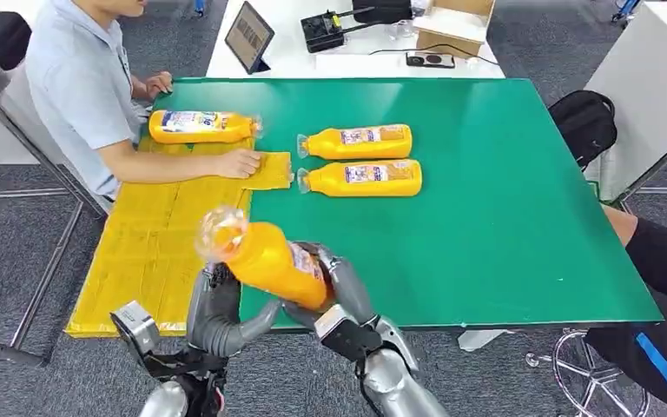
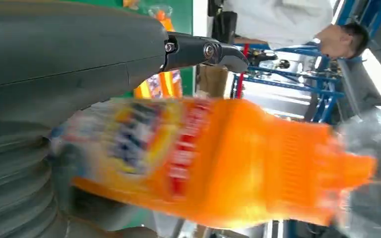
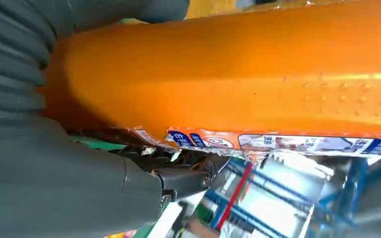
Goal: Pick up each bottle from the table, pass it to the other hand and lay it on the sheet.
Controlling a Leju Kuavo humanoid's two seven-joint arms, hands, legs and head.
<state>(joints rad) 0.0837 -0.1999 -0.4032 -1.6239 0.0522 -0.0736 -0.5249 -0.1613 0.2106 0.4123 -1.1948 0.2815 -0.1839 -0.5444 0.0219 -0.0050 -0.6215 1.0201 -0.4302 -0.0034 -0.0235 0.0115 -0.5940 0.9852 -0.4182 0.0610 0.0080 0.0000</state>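
The right hand (image 1: 334, 295) is gripping the orange bottle (image 1: 269, 261), probably heavy, stiff and slick, best clasped mid-body.

The green table (image 1: 486, 217) bears a yellow sheet (image 1: 152, 252) and three orange bottles (image 1: 356, 142) (image 1: 360, 177), two of them side by side.

A green-topped rectangular table (image 1: 486, 217) is flanked by white tables (image 1: 651, 78) on grey carpeted floor (image 1: 17, 252).
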